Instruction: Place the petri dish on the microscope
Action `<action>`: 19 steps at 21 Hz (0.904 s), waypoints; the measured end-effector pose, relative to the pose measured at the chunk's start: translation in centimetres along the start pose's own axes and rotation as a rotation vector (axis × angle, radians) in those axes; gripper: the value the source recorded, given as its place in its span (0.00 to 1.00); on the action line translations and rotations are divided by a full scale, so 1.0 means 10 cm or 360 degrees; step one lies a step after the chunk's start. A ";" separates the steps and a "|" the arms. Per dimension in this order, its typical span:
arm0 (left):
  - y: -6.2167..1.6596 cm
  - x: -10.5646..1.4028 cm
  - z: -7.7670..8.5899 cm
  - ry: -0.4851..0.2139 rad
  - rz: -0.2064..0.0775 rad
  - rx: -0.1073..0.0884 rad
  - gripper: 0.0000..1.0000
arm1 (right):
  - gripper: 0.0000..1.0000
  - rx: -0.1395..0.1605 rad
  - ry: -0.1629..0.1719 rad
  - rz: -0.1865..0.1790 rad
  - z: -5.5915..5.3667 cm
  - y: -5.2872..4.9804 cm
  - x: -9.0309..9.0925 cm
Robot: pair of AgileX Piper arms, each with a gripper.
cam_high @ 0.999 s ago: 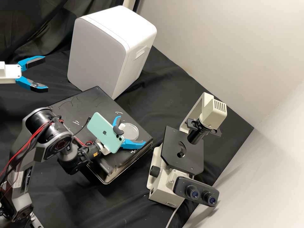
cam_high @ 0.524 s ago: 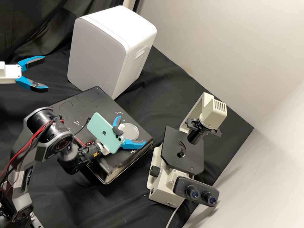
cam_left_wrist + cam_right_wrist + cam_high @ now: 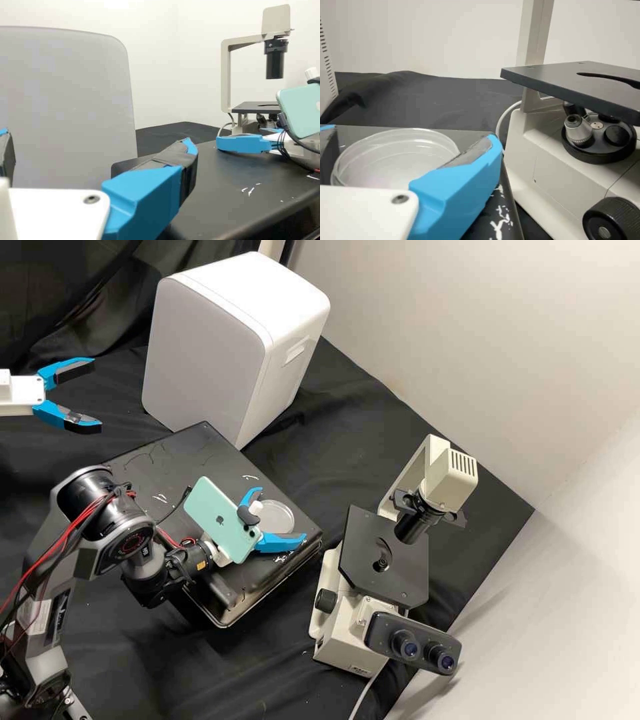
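The petri dish (image 3: 276, 510) lies on the black platform (image 3: 173, 460), at its corner nearest the microscope (image 3: 380, 573); the right gripper (image 3: 281, 516) straddles it, fingers spread; the left gripper (image 3: 92, 395) hovers released, well apart.

Illumination even and diffuse, from overhead: white box (image 3: 227, 340) top brighter than its sides. High view, wall (image 3: 467, 340) bright at 1 o'clock; black tabletop (image 3: 347, 420) dark, little detail. In the right wrist view the petri dish (image 3: 395, 155) rim shows mild sheen.
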 end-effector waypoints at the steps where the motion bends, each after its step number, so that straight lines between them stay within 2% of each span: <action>1: 0.000 0.00 0.00 0.0000 0.0000 0.0000 1.00 | 0.00 0.0000 -0.0002 0.0002 0.00 0.00 0.00; 9: 0.000 0.00 0.00 0.0000 0.0000 0.0000 1.00 | 0.00 0.0041 -0.0003 0.0006 0.01 0.03 0.03; 16: 0.005 0.00 -0.03 0.0025 0.0005 0.0002 1.00 | 0.00 0.0039 -0.0003 -0.0006 0.01 0.03 0.03; 19: 0.009 0.00 -0.05 0.0038 0.0009 0.0011 1.00 | 0.00 0.0073 -0.0006 -0.0004 0.03 0.04 0.03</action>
